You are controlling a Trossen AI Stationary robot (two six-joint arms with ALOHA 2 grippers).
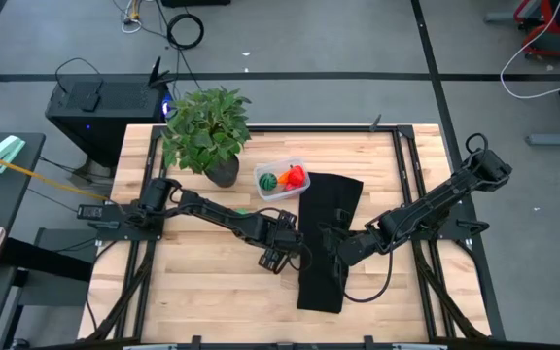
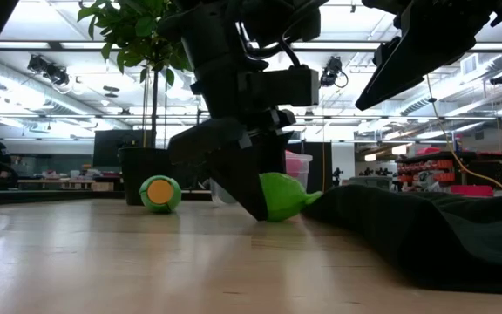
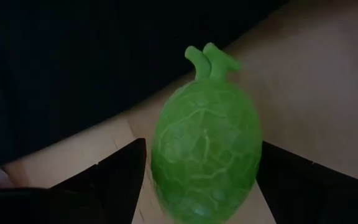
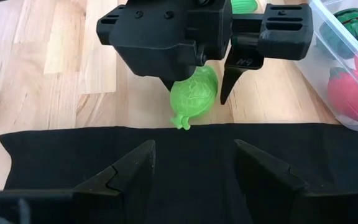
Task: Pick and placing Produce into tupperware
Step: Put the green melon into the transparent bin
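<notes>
Left gripper is down mid-table, just off the cloth's edge, fingers straddling the light green fruit. Jaws sit close on both sides of it, fruit resting on the wood; whether they actually pinch it I cannot tell. Right gripper hovers over the cloth with jaws apart, holding nothing. Tub sits toward the back edge beside the plant pot, already holding a dark green round piece and red pieces. Second green piece lies on the wood nearer the pot.

Risks: the fruit is rounded and tapered, so an off-centre squeeze could squirt it onto the cloth. Both arms are close; a lift could clip the right gripper.
</notes>
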